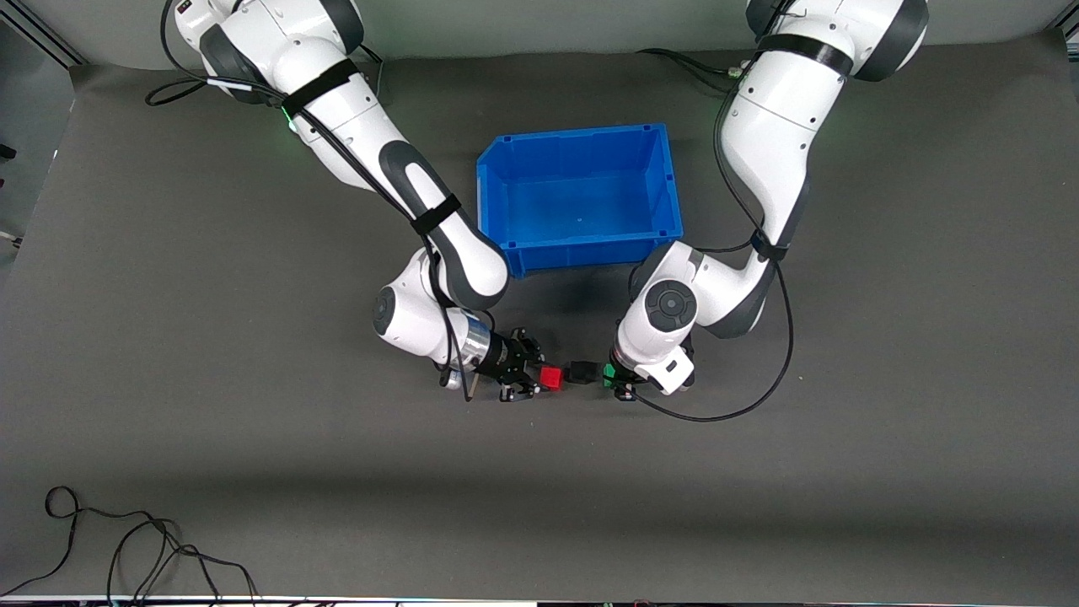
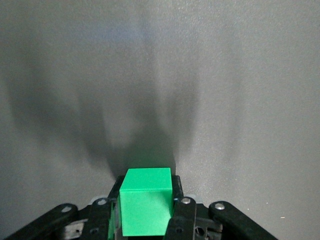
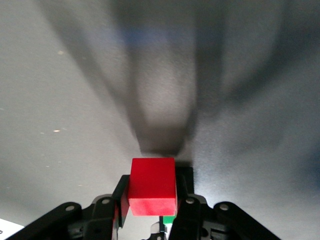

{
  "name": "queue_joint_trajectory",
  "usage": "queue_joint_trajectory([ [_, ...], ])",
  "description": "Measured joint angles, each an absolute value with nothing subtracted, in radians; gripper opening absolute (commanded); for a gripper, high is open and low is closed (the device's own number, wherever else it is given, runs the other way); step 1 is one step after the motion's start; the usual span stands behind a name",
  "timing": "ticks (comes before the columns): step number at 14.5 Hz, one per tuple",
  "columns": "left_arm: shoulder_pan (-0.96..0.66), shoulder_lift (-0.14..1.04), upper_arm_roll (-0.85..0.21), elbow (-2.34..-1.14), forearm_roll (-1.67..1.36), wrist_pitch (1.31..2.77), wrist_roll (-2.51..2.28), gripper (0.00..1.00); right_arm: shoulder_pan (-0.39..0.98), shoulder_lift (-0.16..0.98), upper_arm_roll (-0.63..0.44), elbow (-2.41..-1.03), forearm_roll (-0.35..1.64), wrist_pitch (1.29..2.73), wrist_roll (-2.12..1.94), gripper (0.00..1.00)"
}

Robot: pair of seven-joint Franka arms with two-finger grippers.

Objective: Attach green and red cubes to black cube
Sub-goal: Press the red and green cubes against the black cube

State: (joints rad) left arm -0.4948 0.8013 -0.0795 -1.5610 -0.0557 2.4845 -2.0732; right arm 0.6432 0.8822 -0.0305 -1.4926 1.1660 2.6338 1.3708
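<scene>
In the front view my right gripper is shut on the red cube. My left gripper is shut on the green cube. The black cube sits in line between them, against the green cube and very close to the red one; I cannot tell whether it touches the red one. All three are low over the mat, nearer the front camera than the blue bin. The left wrist view shows the green cube between the fingers of the left gripper. The right wrist view shows the red cube in the right gripper.
An empty blue bin stands in the middle of the table, farther from the front camera than the cubes. Loose black cables lie at the table's near edge toward the right arm's end. The grey mat covers the table.
</scene>
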Motion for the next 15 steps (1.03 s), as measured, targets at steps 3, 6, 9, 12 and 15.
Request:
queue_joint_trajectory([
  [3,-0.504,0.802,-0.080,-1.554,-0.059,2.485,-2.087,0.00,0.658,0.889,-0.030,-1.494,1.166,2.634,1.371,0.00],
  [6,-0.508,0.802,-0.080,-1.542,-0.062,2.485,-2.099,0.00,0.666,0.896,-0.031,-1.502,1.167,2.648,1.371,0.00],
  [9,-0.518,0.805,-0.080,-1.538,-0.068,2.485,-2.103,0.00,0.673,0.896,-0.031,-1.503,1.167,2.651,1.371,0.00],
  [12,-0.529,0.815,-0.080,-1.534,-0.077,2.485,-2.105,0.00,0.673,0.896,-0.031,-1.503,1.167,2.651,1.371,0.00],
  [15,-0.530,0.817,-0.080,-1.534,-0.080,2.485,-2.105,0.00,0.674,0.896,-0.031,-1.503,1.167,2.651,1.362,0.00],
])
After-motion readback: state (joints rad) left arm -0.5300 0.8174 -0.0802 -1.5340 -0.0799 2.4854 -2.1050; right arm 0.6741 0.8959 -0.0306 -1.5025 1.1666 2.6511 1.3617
